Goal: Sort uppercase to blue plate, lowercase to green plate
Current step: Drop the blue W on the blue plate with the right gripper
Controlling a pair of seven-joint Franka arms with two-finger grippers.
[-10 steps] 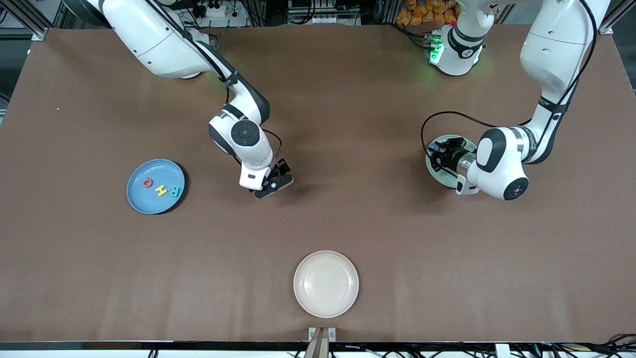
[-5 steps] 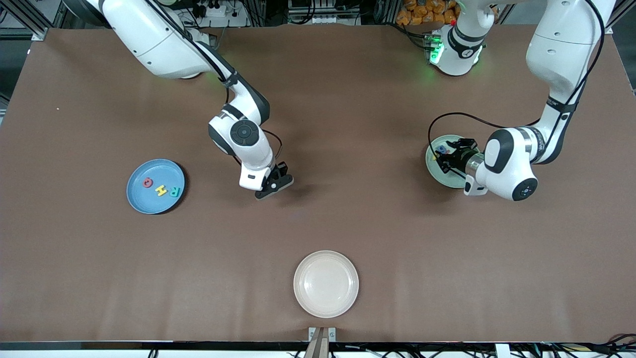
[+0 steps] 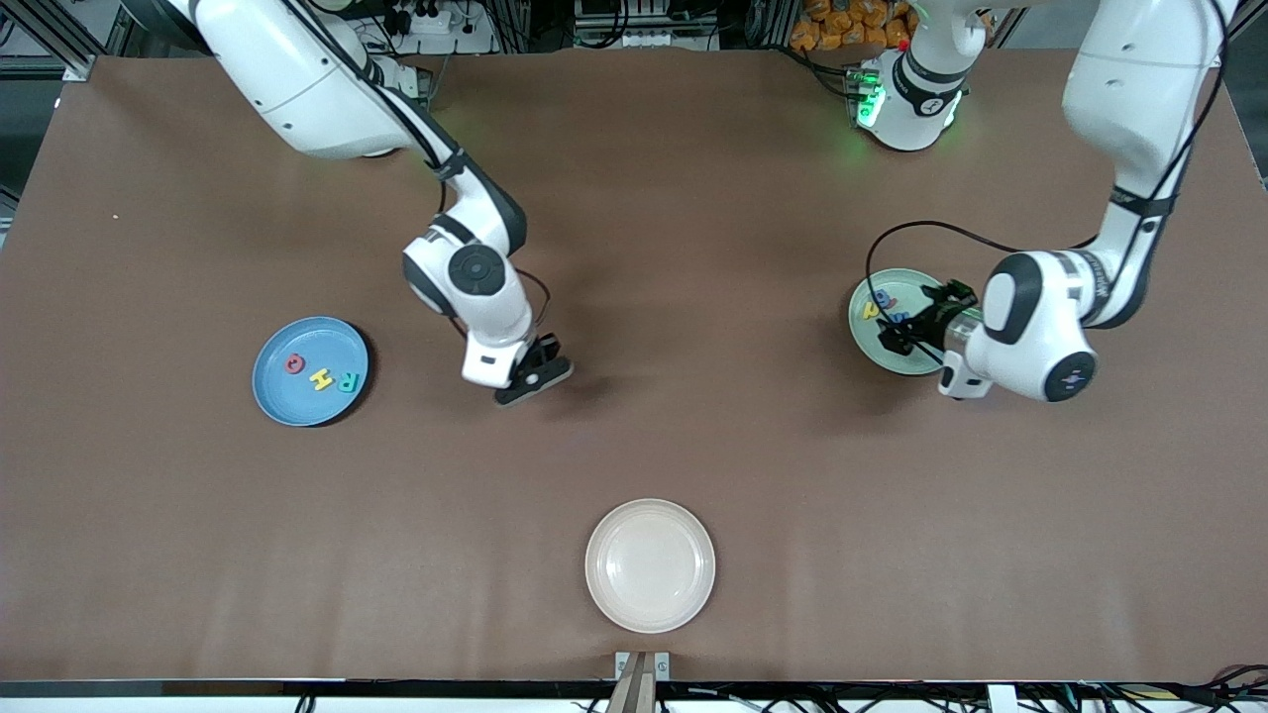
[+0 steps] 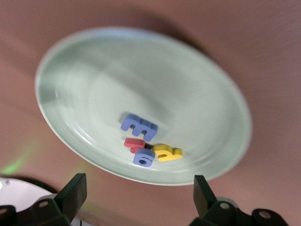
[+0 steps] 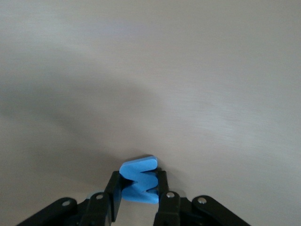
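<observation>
My right gripper [image 3: 533, 374] is over bare table between the blue plate [image 3: 282, 396] and the table's middle. It is shut on the blue W [image 5: 139, 181], which stands up between its fingers in the right wrist view. The blue plate holds the red Q [image 3: 294, 363], yellow H [image 3: 321, 377] and teal R [image 3: 347, 381]. My left gripper [image 3: 906, 329] is open and empty over the edge of the green plate [image 3: 877, 344]. In the left wrist view the green plate [image 4: 141, 75] holds the blue m-like letter [image 4: 138, 127], small red letter [image 4: 133, 142], blue g-like letter [image 4: 144, 157] and yellow hooked letter [image 4: 167, 153].
A cream-white plate [image 3: 649, 564] lies nearest the front camera, at the table's middle. The brown table top [image 3: 693, 297] is bare between the plates.
My left gripper has opened and risen a little over the green plate, uncovering the letters. My right gripper has shifted slightly toward the blue plate with the W.
</observation>
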